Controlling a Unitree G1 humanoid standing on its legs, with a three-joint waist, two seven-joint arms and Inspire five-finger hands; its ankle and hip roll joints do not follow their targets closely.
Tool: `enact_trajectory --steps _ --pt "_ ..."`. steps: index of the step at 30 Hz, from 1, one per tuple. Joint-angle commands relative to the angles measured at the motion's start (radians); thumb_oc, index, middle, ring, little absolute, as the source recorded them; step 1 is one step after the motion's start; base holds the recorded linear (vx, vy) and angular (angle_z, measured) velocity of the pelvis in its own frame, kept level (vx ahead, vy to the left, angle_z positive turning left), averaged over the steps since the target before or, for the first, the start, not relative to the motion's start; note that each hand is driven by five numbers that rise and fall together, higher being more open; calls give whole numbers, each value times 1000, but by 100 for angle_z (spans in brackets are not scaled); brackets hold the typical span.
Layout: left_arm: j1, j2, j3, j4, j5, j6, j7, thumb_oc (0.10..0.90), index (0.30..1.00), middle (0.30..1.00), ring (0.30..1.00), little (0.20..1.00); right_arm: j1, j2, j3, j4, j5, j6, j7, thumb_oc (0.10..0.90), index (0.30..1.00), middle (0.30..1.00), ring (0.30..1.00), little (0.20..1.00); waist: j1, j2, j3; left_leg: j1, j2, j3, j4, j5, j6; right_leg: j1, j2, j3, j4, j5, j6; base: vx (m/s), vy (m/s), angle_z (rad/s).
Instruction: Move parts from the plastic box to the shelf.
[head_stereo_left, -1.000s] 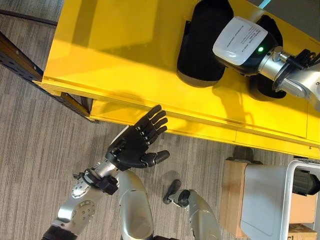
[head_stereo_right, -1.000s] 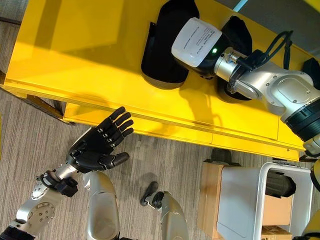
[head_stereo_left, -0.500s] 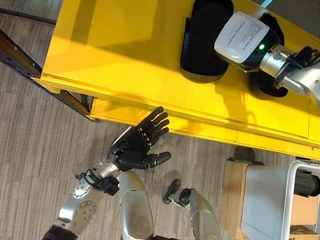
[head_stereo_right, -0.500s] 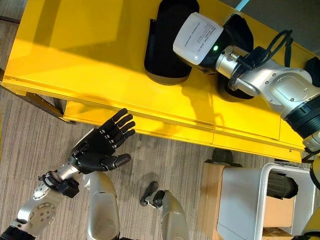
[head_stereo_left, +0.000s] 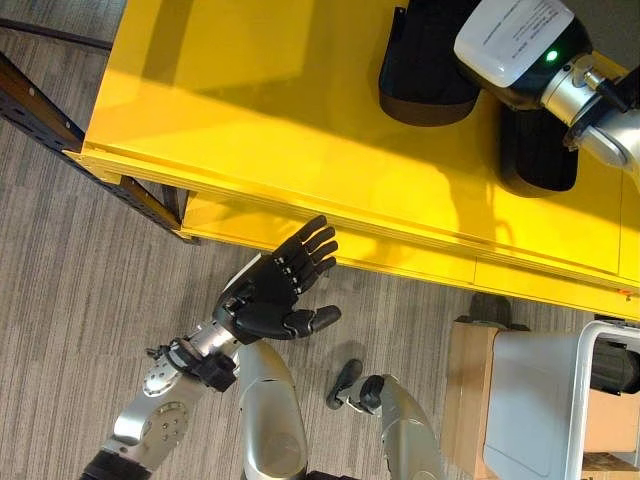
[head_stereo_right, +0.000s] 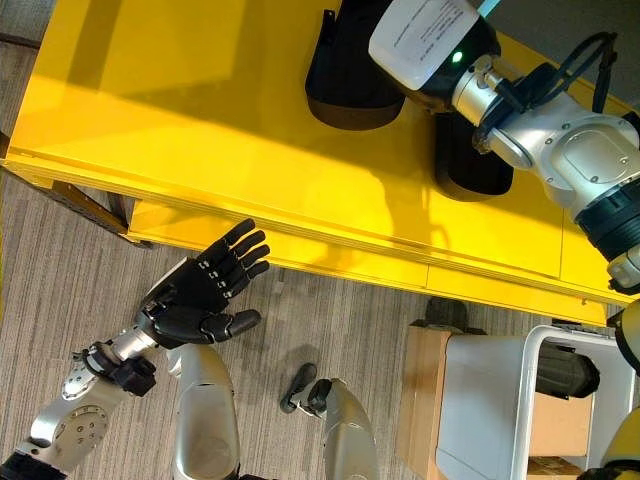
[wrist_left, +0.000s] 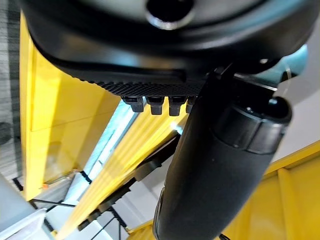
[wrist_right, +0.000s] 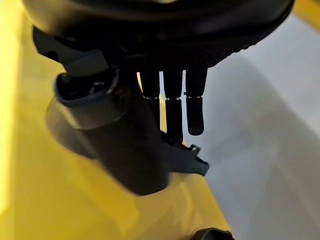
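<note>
Off to the left the grey carpeted floor (head_stereo_left: 60, 280) ran under the near edge of the yellow shelf (head_stereo_left: 280, 110), whose broad top lay bare on that side. Just in front of that edge the robot's left hand (head_stereo_left: 265, 298) hovered over the floor, palm turned inward, its fingers (head_stereo_left: 312, 243) straight and a little spread, the thumb out to the side, holding nothing; the fingertips reached almost to the shelf's front lip, though I could not tell whether they touched it. Further right, at the back of the shelf top, 2 black parts lay side by side: the first black part (head_stereo_right: 350, 80) nearer the middle, and the second black part (head_stereo_right: 470, 165) to its right and a little closer to the front. The right hand (head_stereo_right: 430, 40), white-backed, hung over the gap between them and hid a bit of each; from its wrist its fingers (wrist_right: 173, 115) pointed straight out, slightly apart, holding the first black part, with the yellow surface beyond them. At the far right, down on the floor side of the shelf, stood the pale plastic box (head_stereo_left: 525, 400) on a wooden stand (head_stereo_left: 465, 390), with 1 more dark part (head_stereo_left: 615, 365) lying inside it
</note>
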Motion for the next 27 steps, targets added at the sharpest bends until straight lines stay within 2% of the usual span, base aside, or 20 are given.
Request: enact_trajectory --steps 1,4,5,6,8,9,11,15,16,17,18,22,24,25,26,27 --pt "-53 -8 5 -97 -51 -82 -85 900 1000 1000 1000 1000 -197 -40 -57 59 14 75 -40 900 1000 1000 1000 1000 -16 -15 -26 9 -12 72 39 -39 -9 72 50 77 -100 43 -11 27 14 4" --pt "-53 -11 5 -96 -55 -88 -84 900 1000 1000 1000 1000 -193 -34 -56 57 19 68 -33 900 1000 1000 1000 1000 -17 -12 -27 11 -13 75 39 -40 -8 71 50 80 -99 42 -12 -31 30 1" --pt "-58 -10 4 -96 -58 -89 -80 900 1000 1000 1000 1000 -192 -30 -55 55 23 62 -23 900 1000 1000 1000 1000 -15 -4 -29 -2 -11 70 37 -18 -4 60 51 73 -103 62 -17 -35 29 0" --pt "-57 -13 4 -95 -61 -91 -83 900 1000 1000 1000 1000 -191 -29 -53 45 12 56 -20 900 1000 1000 1000 1000 -19 -9 -30 10 -13 75 39 -39 -8 69 48 80 -100 44 -12 -38 28 4" --pt "-59 -15 8 -98 -61 -91 -82 900 1000 1000 1000 1000 -186 -28 -59 35 9 49 -15 900 1000 1000 1000 1000 -20 -8 -31 10 -14 74 37 -39 -7 67 47 82 -100 44 -12 -33 18 2" --pt "-60 -14 8 -99 -61 -90 -82 900 1000 1000 1000 1000 -187 -30 -59 33 9 49 -14 900 1000 1000 1000 1000 -17 -2 -32 -2 -12 70 35 -17 -3 57 49 75 -104 64 -16 -98 35 -2" --pt "-57 -14 10 -103 -62 -91 -76 900 1000 1000 1000 1000 -181 -31 -59 19 4 39 -6 900 1000 1000 1000 1000 -21 -9 -33 11 -14 75 38 -41 -8 66 45 82 -99 43 -12 21 -9 0" --pt "-57 -19 10 -107 -57 -90 -73 900 1000 1000 1000 1000 -172 -32 -55 3 -17 32 1 900 1000 1000 1000 1000 -20 -11 -34 12 -13 75 33 -38 -7 67 47 82 -102 43 -12 -29 1 3" --pt "-56 -20 10 -111 -50 -91 -70 900 1000 1000 1000 1000 -163 -36 -61 -7 -22 33 8 900 1000 1000 1000 1000 -19 -7 -37 0 -9 72 28 -15 -3 57 51 76 -109 65 -17 0 0 0" --pt "-54 -22 10 -111 -50 -91 -68 900 1000 1000 1000 1000 -163 -34 -58 -8 -22 34 7 900 1000 1000 1000 1000 -22 -13 -37 13 -11 76 29 -36 -7 68 49 82 -107 45 -13 -103 30 -2" --pt "-55 -22 9 -110 -50 -95 -71 900 1000 1000 1000 1000 -159 -34 -58 -8 -20 44 5 900 1000 1000 1000 1000 -20 -6 -39 0 -8 72 27 -15 -3 57 52 76 -111 66 -18 0 0 0" --pt "-53 -26 9 -110 -54 -103 -74 900 1000 1000 1000 1000 -139 -27 -83 -14 46 121 15 900 1000 1000 1000 1000 -25 -5 -43 7 -8 77 23 -16 -3 61 53 79 -120 70 -19 -26 14 -2" --pt "-55 -33 6 -111 -51 -109 -66 900 1000 1000 1000 1000 -111 -23 -115 -23 136 213 23 900 1000 1000 1000 1000 -32 -1 -45 11 -8 81 22 -18 -3 60 54 83 -123 71 -18 -21 47 -1" --pt "-55 -37 2 -117 -50 -113 -58 900 1000 1000 1000 1000 -76 -10 -164 -27 225 235 -12 900 1000 1000 1000 1000 -37 2 -44 14 -8 84 21 -20 -2 60 54 88 -126 73 -18 -47 103 1" --pt "-63 -48 -3 -118 -49 -123 -47 900 1000 1000 1000 1000 -21 12 -251 -66 262 302 -66 900 1000 1000 1000 1000 -49 9 -44 19 -11 91 20 -25 -1 57 52 96 -133 78 -16 -48 113 1" --pt "-66 -49 -3 -123 -55 -124 -41 900 1000 1000 1000 1000 -6 25 -288 -76 297 321 -75 900 1000 1000 1000 1000 -54 14 -42 22 -12 93 21 -28 0 57 50 100 -134 78 -16 -49 126 -2"
